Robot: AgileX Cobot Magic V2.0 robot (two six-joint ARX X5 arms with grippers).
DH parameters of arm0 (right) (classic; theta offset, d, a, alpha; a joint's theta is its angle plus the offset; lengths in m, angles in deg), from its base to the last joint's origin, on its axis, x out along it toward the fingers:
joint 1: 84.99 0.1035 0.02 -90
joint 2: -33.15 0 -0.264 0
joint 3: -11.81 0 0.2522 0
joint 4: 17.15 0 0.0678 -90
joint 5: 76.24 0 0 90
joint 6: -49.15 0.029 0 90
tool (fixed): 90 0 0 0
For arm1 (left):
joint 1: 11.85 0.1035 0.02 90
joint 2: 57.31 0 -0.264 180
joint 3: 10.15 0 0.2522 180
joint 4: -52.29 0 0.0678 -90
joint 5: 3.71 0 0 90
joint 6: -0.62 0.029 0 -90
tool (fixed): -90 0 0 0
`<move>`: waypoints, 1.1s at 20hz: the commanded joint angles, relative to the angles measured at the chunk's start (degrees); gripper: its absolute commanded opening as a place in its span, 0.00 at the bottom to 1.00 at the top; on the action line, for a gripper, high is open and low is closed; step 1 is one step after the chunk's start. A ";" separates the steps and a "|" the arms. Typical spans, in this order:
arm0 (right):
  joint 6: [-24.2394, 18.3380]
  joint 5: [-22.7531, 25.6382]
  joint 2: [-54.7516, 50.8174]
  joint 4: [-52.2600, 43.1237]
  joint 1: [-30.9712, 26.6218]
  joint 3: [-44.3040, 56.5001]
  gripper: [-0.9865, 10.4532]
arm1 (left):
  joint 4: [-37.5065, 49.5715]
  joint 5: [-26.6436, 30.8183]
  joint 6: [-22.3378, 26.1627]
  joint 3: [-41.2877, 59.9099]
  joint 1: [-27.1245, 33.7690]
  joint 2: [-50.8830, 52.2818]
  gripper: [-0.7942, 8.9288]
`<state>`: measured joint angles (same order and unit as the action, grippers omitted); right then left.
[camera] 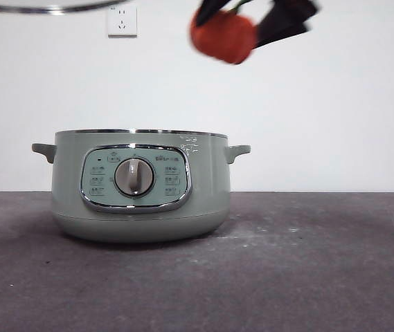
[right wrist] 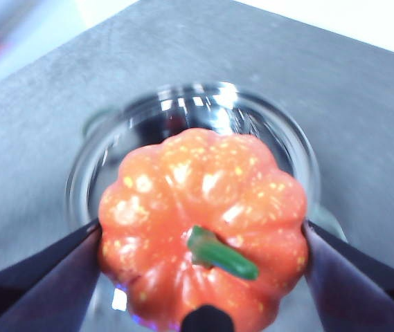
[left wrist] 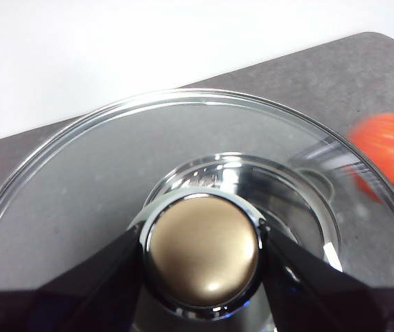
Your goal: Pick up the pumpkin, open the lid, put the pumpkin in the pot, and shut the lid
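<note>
The right gripper [right wrist: 203, 277], clamped on the pumpkin [camera: 224, 34], hangs high above the open pot [camera: 140, 187] — slightly off-centre — while the left gripper [left wrist: 202, 252] pinches the lid [left wrist: 113, 180] aloft, clear.

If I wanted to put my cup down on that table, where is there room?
Bare tabletop lies in front of the pot and to its side under the pumpkin. Above the pot it is crowded: the right fingers hold the pumpkin, the left fingers hold the lid.

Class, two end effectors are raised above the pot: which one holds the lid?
The left end effector, shut on the lid's knob; the right grips the pumpkin.
</note>
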<state>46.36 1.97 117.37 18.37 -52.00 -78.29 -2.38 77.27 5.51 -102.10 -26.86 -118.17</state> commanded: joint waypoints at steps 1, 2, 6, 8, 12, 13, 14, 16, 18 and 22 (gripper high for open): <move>0.02 0.17 9.14 -0.20 1.31 -7.37 0.08 | -0.87 0.48 -0.11 -0.31 0.26 3.89 0.07; -0.33 0.17 13.27 0.00 1.99 -10.99 0.08 | -2.27 0.61 -0.13 -0.31 0.26 5.64 0.07; -2.16 0.24 22.91 0.79 3.65 -18.80 0.08 | -4.81 1.57 -0.17 -0.31 0.24 9.27 0.07; -3.72 0.52 27.30 0.50 4.22 -21.51 0.08 | -5.66 1.60 -0.17 -0.31 0.26 10.64 0.07; -6.56 3.61 34.40 -0.11 4.59 -23.08 0.08 | -7.02 1.55 -0.26 -0.31 0.24 12.39 0.07; -6.78 3.67 35.54 -0.07 4.59 -23.08 0.08 | -7.41 1.55 -0.26 -0.31 0.26 12.39 0.07; -7.02 4.42 36.37 -0.09 4.59 -23.08 0.08 | -7.65 1.53 -0.28 -0.31 0.24 12.39 0.07; -7.26 4.46 37.20 0.35 4.63 -23.08 0.08 | -8.17 1.51 -0.28 -0.31 0.24 12.39 0.07; -7.52 4.50 37.79 1.53 4.70 -23.08 0.08 | -8.20 1.49 -0.28 -0.31 0.24 12.39 0.07; -8.31 4.61 38.95 5.77 4.87 -23.08 0.08 | -8.22 1.46 -0.28 -0.31 0.24 12.39 0.07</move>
<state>37.95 6.36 154.62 23.49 -47.15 -101.74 -13.35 78.89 5.51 -102.10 -26.84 -106.52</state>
